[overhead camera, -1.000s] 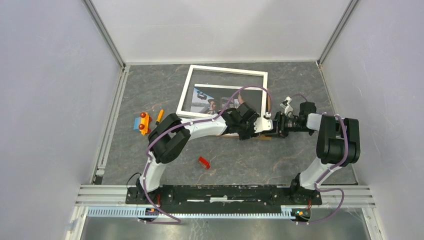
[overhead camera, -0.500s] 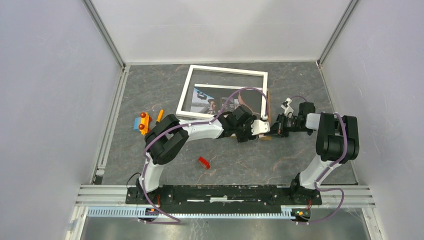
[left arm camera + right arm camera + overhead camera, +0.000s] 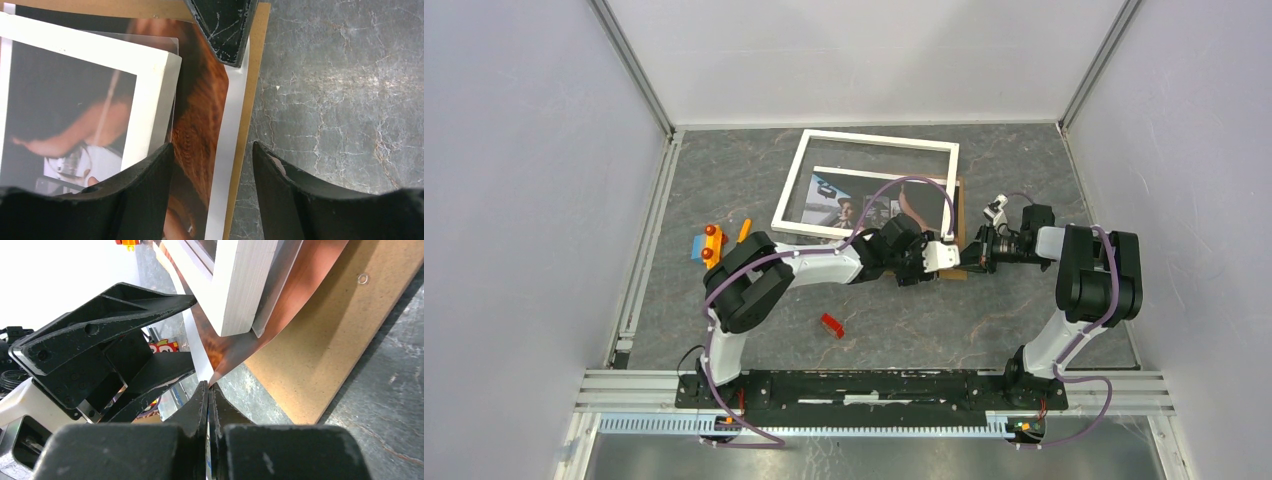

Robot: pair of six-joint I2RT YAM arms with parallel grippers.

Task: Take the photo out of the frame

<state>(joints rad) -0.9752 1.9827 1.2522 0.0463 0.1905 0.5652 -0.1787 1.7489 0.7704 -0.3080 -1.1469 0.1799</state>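
Observation:
The frame (image 3: 871,143) lies flat at the back of the table, its white corner (image 3: 150,95) resting over the photo (image 3: 859,206). Beneath both sits the brown backing board (image 3: 962,215). My right gripper (image 3: 208,386) is shut on the photo's near right corner, which curls up off the backing board (image 3: 330,340) under the frame corner (image 3: 240,285). My left gripper (image 3: 212,167) hovers open just above the photo's orange-brown part (image 3: 200,110) and white border, holding nothing. In the top view the left gripper (image 3: 952,260) and the right gripper (image 3: 973,254) almost meet.
A blue and orange toy (image 3: 708,246) and an orange stick (image 3: 744,231) lie left of the frame. A small red piece (image 3: 831,325) lies on the marbled table nearer the arm bases. White walls enclose the table on three sides.
My right gripper has closed on the photo's corner. The left arm has drawn back slightly to the left, its gripper staying open. The frame has shifted a little.

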